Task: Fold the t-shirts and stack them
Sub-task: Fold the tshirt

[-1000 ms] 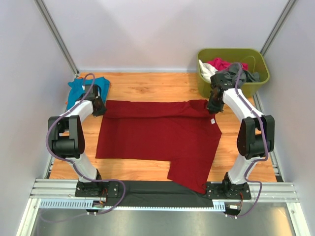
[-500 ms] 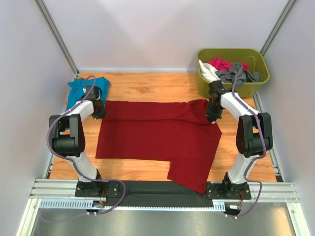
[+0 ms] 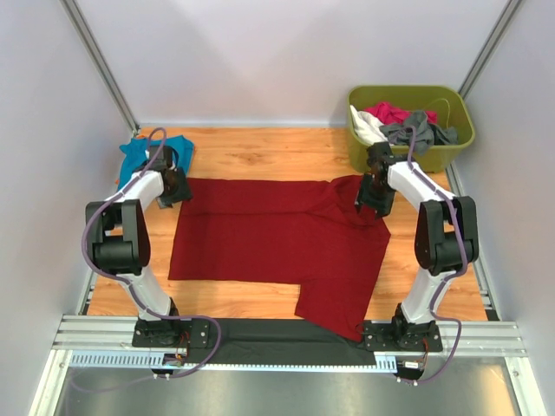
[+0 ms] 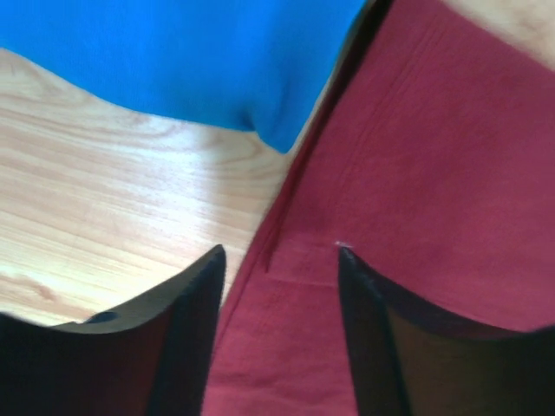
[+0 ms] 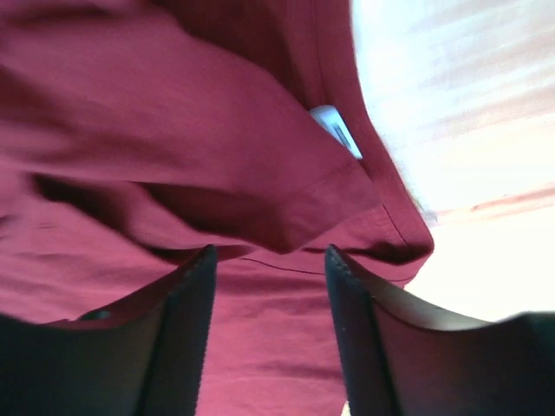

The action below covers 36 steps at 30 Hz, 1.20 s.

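Note:
A large dark red t-shirt (image 3: 277,238) lies spread on the wooden table, one part hanging toward the near edge. My left gripper (image 3: 176,187) stands open over its far left corner (image 4: 416,173), nothing pinched between the fingers. My right gripper (image 3: 373,192) is open over the far right corner, where the cloth (image 5: 173,130) lies bunched in a fold with a small white label (image 5: 336,130) showing. A teal-blue t-shirt (image 3: 147,156) lies crumpled at the far left, just beyond the left gripper (image 4: 279,260); its blue cloth (image 4: 173,52) touches the red shirt's edge.
A green bin (image 3: 451,149) at the far right holds pink, white and grey garments (image 3: 401,123). Bare wood (image 3: 260,152) stretches between the teal shirt and the bin. Metal posts and white walls close in both sides; the rail (image 3: 286,334) runs along the near edge.
Both grippers have opened and let go of the red shirt's far corners. The right gripper moved slightly toward the near edge and down onto the cloth; the right corner now lies bunched.

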Tool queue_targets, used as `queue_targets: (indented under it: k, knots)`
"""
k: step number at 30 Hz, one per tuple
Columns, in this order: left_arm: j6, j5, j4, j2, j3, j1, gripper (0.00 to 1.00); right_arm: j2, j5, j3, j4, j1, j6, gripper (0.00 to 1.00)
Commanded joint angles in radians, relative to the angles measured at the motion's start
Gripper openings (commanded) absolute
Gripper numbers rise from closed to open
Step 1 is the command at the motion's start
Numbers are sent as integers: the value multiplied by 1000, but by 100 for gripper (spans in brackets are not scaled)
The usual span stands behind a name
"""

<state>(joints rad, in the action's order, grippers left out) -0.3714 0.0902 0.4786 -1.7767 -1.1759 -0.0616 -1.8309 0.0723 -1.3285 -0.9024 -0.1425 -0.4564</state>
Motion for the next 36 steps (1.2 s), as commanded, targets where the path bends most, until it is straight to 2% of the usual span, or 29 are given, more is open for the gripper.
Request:
queue_targets:
  k: [1, 4, 6, 10, 12, 16, 19, 20, 22, 23, 26, 31, 36]
  knots:
    - [8, -36, 34, 83, -97, -1, 66, 79, -11, -119, -1, 6, 9, 58]
    - [6, -61, 41, 126, -160, 12, 77, 96, 3, -188, 25, 6, -14, 60]
    - [9, -73, 31, 137, -207, 31, 82, 105, 29, -181, 104, 6, -40, 61]
    - [-18, -105, -11, 99, -267, 109, 86, 69, 58, -169, 221, 11, -91, 61]
    - [-50, -139, -56, 53, -287, 138, 84, 26, 66, -167, 275, 11, -93, 57]
    - [-116, -178, -109, -54, -330, 184, 80, -59, 67, -195, 275, 12, -64, 57]
    - [-129, -202, -130, -117, -355, 213, 72, -90, 67, -178, 313, 24, -38, 54]
    - [-139, -205, -132, -130, -361, 218, 64, -96, 64, -179, 332, 27, -38, 52]
    - [-146, -210, -140, -160, -361, 227, 58, -113, 51, -179, 356, 35, -38, 50]
    - [-150, -213, -141, -168, -355, 229, 50, -117, 41, -181, 375, 40, -38, 45]
    - [-147, -211, -133, -193, -349, 230, 41, -152, 29, -204, 387, 38, -27, 42]
    - [-152, -159, -87, -196, -321, 232, 40, -185, -15, -210, 387, 40, -31, 36]
    - [-161, -124, -68, -187, -272, 232, 39, -159, -29, -115, 445, 40, -37, 28]
